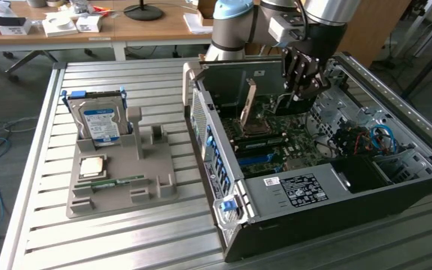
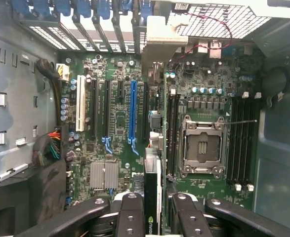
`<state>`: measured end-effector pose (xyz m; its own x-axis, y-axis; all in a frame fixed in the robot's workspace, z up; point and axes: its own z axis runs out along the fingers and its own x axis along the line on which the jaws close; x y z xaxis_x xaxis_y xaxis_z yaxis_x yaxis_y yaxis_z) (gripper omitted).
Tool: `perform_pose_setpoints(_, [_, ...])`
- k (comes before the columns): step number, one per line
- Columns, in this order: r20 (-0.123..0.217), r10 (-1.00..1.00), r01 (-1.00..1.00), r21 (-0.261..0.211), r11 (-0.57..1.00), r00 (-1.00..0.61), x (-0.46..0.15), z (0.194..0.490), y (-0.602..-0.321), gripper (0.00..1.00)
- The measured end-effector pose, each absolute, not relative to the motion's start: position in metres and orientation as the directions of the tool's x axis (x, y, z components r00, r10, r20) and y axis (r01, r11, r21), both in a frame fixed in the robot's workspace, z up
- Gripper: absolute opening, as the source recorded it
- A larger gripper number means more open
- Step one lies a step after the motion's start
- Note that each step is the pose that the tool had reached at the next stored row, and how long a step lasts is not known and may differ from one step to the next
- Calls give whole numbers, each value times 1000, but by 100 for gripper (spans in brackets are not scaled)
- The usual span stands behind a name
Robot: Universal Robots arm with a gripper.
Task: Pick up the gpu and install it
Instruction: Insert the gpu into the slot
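Gripper (image 2: 156, 219) fingers (image 2: 130, 212) lie closest to the wrist camera. They are clamped on both faces of the gpu (image 2: 152, 187), which appears edge-on between them.

In the exterior view the gpu (image 1: 242, 81) stands upright on its long edge in the gripper (image 1: 300, 95). It is lowered into the open top of the computer case (image 1: 351, 197). The bracket (image 1: 189, 79) end points toward the case's slotted rear wall.

Inside the case, the motherboard (image 2: 117, 113) lies beneath the card. The card's edge runs between the blue slot (image 2: 132, 111) and the CPU socket (image 2: 202, 145), with open room on both sides. Cable bundles stay near the case walls.

Outside the case, toward the exterior view's left, a grey holder (image 1: 148, 185) with the hard drive (image 1: 99, 121) stands well apart on the counter (image 1: 88, 242).
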<state>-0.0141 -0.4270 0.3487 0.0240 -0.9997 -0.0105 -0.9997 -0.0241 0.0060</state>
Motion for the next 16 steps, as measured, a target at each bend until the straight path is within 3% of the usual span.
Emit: perform_pose_setpoints(16, [-11,-1000,-1000,6,-24,24,-16,343,-427,26])
